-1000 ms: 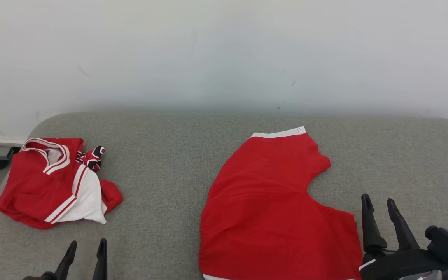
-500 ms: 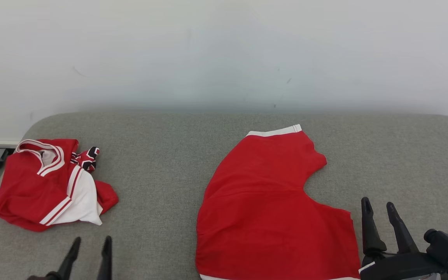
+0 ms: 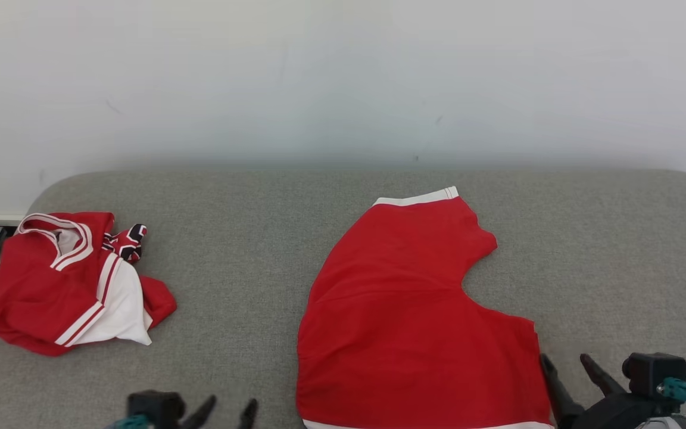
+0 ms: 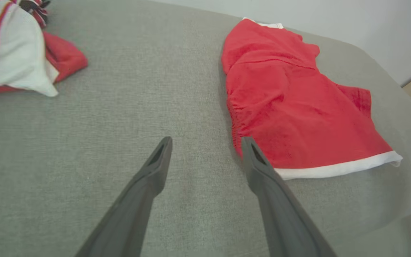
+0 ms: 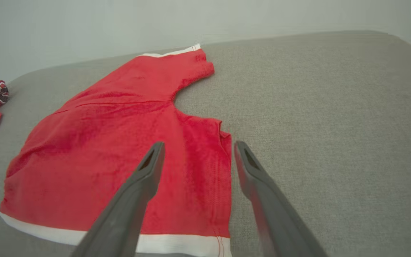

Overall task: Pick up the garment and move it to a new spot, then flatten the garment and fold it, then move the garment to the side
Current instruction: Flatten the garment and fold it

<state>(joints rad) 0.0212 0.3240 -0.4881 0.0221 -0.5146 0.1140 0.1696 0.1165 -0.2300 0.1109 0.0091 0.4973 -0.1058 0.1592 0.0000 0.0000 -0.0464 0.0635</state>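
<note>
The garment (image 3: 414,310) is a pair of red shorts with white hems, spread flat on the grey padded surface (image 3: 248,238), right of centre. My left gripper (image 3: 231,406) is open low in the head view, just left of the garment's near left edge. In the left wrist view the left gripper (image 4: 206,141) hovers over bare grey fabric, its right finger beside the garment (image 4: 291,107). My right gripper (image 3: 564,360) is open at the garment's near right corner. In the right wrist view the right gripper (image 5: 199,144) straddles the right edge of the garment (image 5: 120,142). Neither gripper holds anything.
A crumpled red and white jersey pile (image 3: 63,280) lies at the far left of the surface, also seen as the pile (image 4: 13,64) in the left wrist view. A pale wall (image 3: 343,77) rises behind. The surface's rounded right edge (image 4: 387,82) drops toward the floor.
My left gripper has swung right toward the garment's near left edge. My right gripper has dropped lower in the head view. The camera shifted slightly; the garment has not moved.
</note>
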